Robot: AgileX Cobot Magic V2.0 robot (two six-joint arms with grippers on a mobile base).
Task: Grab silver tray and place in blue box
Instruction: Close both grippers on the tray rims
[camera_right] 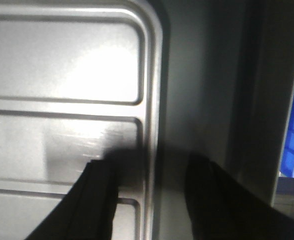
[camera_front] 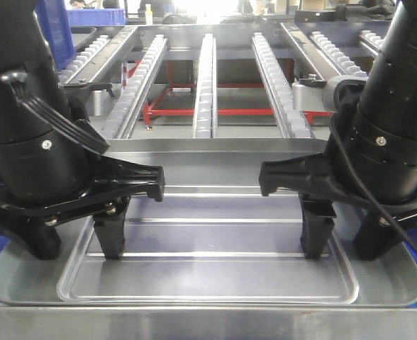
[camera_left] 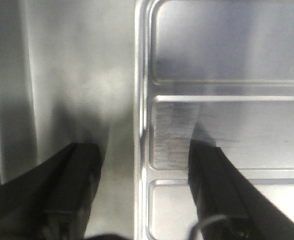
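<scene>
Left wrist view: the left jaws stand wide apart and hold nothing. One black finger (camera_left: pixel 72 195) is over the flat outer rim and the other is inside the recessed panel, with the panel's raised edge running between them.
Right wrist view: the right jaws are spread just as wide and are also empty. The inner finger (camera_right: pixel 99 200) is over the panel and the outer one is on the rim side.
Under the jaws: the large shallow rectangular silver metal tray (camera_left: pixel 227 50) lies flat, with two long ridges crossing its centre. Whether the fingertips touch the metal or hang just above it cannot be told.
Just outside the jaws: the deep blue plastic box (camera_right: pixel 293 135) shows as a sliver beyond the tray's outer edge on each side. The tray seems to sit in or on it, but which one is hidden.
Beyond the jaws: long grey roller conveyor rails (camera_front: pixel 205 85) run over a red metal frame (camera_front: pixel 230 111), well apart from the tray.
Risk, slipping: each pair straddles only a shallow step in smooth metal, so closing there may make the fingers skate off rather than bite.
Risk, skewing: if one arm catches or lifts before the other, the wide tray could tilt and jam against the box lip.
</scene>
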